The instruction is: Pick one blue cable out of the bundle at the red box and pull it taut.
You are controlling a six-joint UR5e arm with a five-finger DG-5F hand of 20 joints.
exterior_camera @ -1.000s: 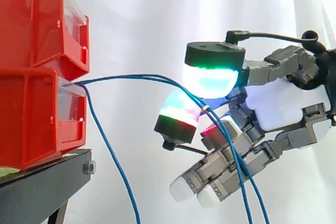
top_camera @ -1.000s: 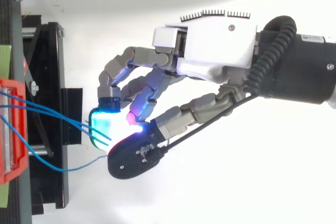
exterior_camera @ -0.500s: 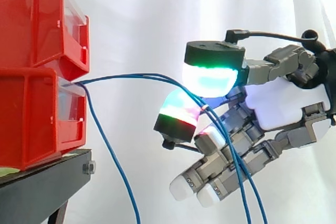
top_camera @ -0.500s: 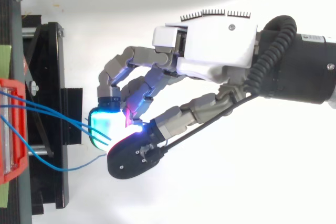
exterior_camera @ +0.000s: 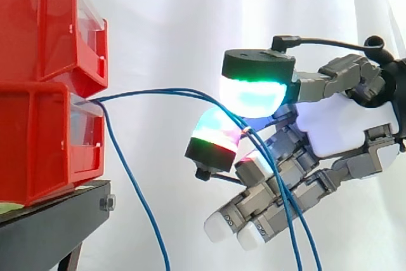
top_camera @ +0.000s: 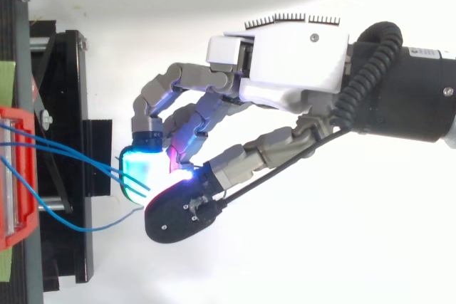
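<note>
Left: red bins (exterior_camera: pixel 38 138) stacked on black stand (exterior_camera: pixel 51 220). From lower bin's front come blue cables (exterior_camera: pixel 165 92): one droops straight down beside stand, two arc rightward, slightly slack, to hand (exterior_camera: pixel 346 128). Hand pinching those two between glowing upper pad (exterior_camera: pixel 254 96) and pad below. Other fingers curled underneath, cable ends trailing down past them.

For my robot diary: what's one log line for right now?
hand: pinches two blue cables | cables: bowed, not taut | from: lower red bin

Test lab — white curtain (exterior_camera: pixel 177 17), red bins (exterior_camera: pixel 38 138)
</note>
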